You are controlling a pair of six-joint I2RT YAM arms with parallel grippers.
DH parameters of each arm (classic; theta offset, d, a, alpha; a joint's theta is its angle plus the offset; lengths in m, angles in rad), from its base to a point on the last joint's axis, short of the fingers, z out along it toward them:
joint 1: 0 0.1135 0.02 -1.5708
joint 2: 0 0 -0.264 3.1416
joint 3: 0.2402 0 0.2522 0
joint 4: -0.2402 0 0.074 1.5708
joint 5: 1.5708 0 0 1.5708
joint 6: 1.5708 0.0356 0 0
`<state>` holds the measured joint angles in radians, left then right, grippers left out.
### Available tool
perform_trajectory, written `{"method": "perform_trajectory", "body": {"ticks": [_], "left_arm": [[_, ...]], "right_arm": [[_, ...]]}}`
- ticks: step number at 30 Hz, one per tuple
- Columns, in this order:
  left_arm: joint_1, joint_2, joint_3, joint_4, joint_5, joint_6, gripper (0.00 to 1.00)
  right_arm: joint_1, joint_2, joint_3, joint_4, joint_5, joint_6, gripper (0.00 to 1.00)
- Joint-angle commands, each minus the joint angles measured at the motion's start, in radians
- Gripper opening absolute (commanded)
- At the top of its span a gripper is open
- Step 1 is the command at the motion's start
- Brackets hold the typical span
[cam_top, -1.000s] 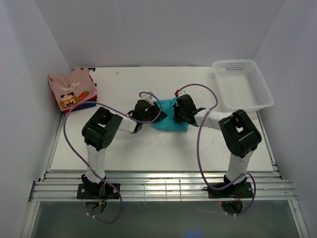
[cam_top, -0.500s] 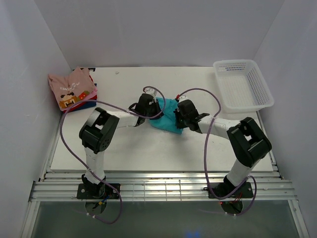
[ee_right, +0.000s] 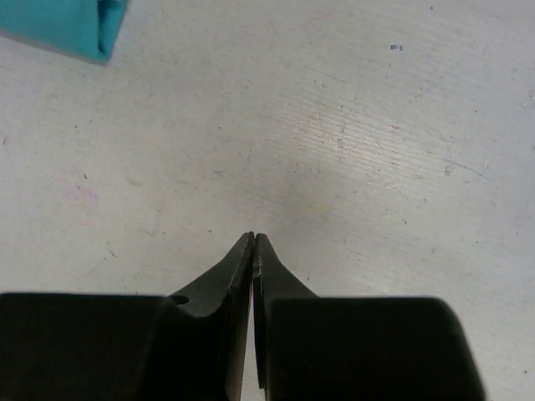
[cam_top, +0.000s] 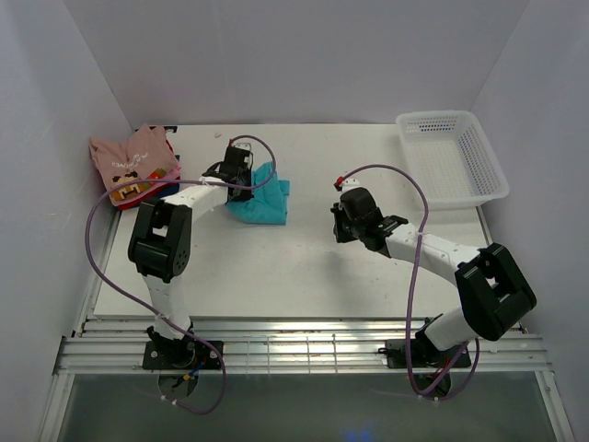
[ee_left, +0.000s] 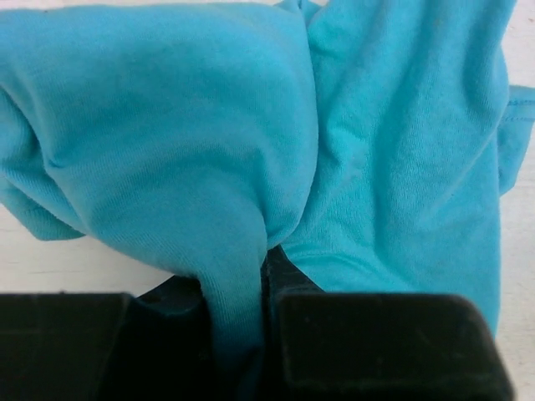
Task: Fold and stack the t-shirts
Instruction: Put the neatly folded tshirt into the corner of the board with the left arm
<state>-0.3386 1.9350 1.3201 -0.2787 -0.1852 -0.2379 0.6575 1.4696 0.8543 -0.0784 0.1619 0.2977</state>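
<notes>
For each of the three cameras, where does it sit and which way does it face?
Top external: above, behind the bases, looking down at the table; both arms, left gripper and right gripper show.
Left wrist: on that wrist, facing the teal t-shirt pinched between its fingers.
Right wrist: on that wrist, facing bare table; its shut fingers show.
Shared: the teal t-shirt appears in all three.

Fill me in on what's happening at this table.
The left gripper is clamped on a bunched teal cloth t-shirt, right of the folded stack topped by a pink graphic t-shirt. The right gripper is shut and empty above the white table. The white plastic mesh basket sits at the far right corner.
</notes>
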Motion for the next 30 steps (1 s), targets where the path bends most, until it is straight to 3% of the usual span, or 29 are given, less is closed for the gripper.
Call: {"method": "perform_trajectory", "body": {"ticks": [1,12,23,30], "left_arm": [[0.045,-0.080,0.100,-0.086,-0.056,0.100,0.02],[0.220,0.058,0.589,-0.289,-0.036,0.216,0.03],[0.403,0.085,0.676,-0.249,-0.002,0.232,0.03],[0.487,0.157,0.878,-0.287,0.180,0.193,0.03]], "right_arm": [[0.004,-0.028,-0.024,0.008,0.001,-0.022,0.08],[0.002,-0.034,-0.040,0.042,-0.056,-0.025,0.08],[0.007,-0.023,-0.044,0.054,-0.088,-0.028,0.08],[0.013,-0.008,-0.037,0.054,-0.088,-0.026,0.08]]}}
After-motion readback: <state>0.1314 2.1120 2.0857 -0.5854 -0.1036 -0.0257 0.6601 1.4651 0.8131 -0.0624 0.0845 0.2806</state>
